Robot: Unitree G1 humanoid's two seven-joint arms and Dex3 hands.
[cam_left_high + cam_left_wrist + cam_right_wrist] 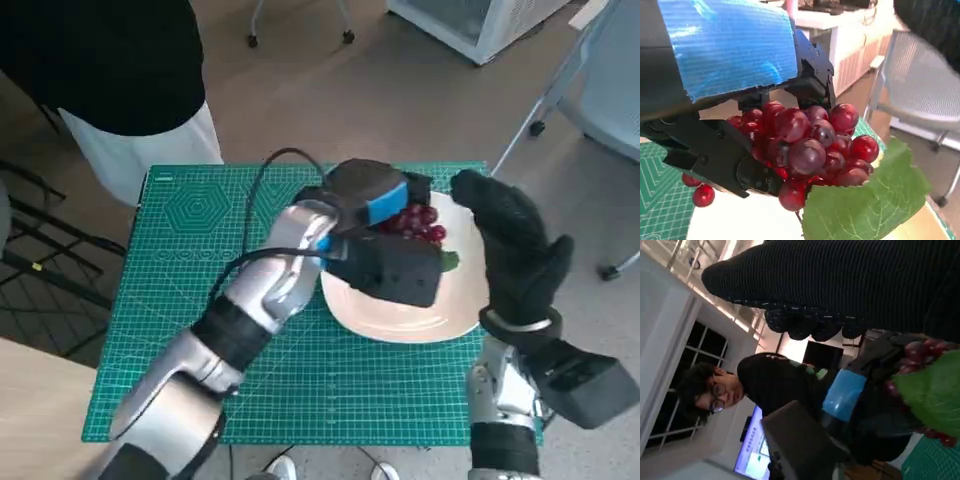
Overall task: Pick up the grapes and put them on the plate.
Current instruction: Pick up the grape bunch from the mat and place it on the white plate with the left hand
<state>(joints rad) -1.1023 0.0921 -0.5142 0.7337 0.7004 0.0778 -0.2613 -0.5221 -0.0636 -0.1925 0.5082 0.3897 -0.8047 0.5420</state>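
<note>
Left hand [375, 215]: I see it gripping the grapes [810, 145], over the plate [400, 320].
Grapes: above the plate's far part, leaf [865, 205] hanging.
Right hand [515, 250]: fingers spread, empty, beside the plate.

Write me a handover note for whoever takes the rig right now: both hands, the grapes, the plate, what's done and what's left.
Left robot hand: holds the red grape bunch, green leaf attached, over the plate.
Right robot hand: empty, fingers apart, raised beside the plate's right edge.
Plate: on the green cutting mat.
Done: grapes picked up and carried to the plate.
Left: whether the bunch already rests on the plate cannot be told; lower if needed, release, withdraw the left hand.
</note>
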